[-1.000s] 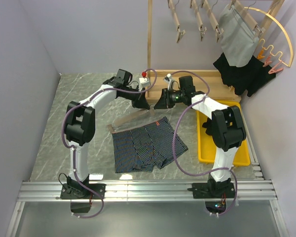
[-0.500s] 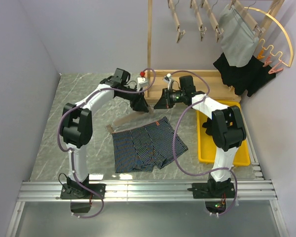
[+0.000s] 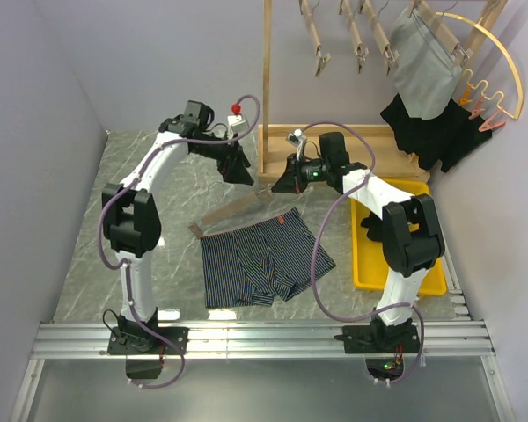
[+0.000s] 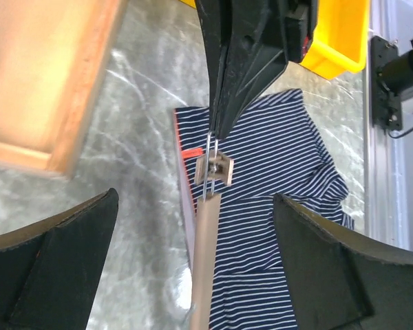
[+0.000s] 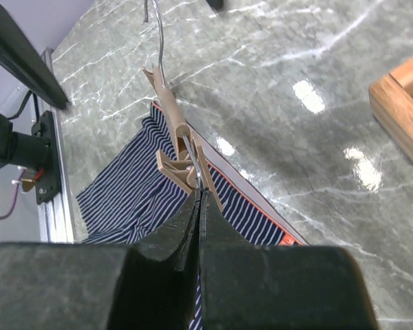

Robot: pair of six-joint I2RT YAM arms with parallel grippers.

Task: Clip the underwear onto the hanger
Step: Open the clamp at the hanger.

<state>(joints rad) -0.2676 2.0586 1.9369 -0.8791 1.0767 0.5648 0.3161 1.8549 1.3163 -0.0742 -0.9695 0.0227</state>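
Top external view gives me the table (image 3: 158, 220) with the wooden rack (image 3: 267, 88) at its far edge and one yellow tray (image 3: 422, 281) on the right. One pair of striped underwear (image 3: 260, 264) lies flat on the table, between the two arms and nearer their bases. Neither gripper holds it, but I judge the task to be partly done: the clip at the hanger's left end is already on the waistband's left corner. One wooden hanger (image 3: 233, 211) lies slanted just beyond the waistband. Its left end is down by the waistband's corner and its right end is raised. I cannot tell whether the rest of the bar touches the cloth. On the rack I count three bare hangers dangling, one grey garment hung up, and dark cloth draped below it. The right gripper (image 5: 199, 201) has its fingers pressed together, pinching the hanger at its raised end, right by the wire of the clip (image 4: 214, 169), one of two clips I can make out on this bar. The left gripper (image 3: 239, 171) hovers above and apart from the hanger, its fingers (image 4: 62, 268) spread wide with nothing between them. By my reckoning, what is left is bringing the waistband's other corner to the raised clip, opening it, and closing it on the cloth.
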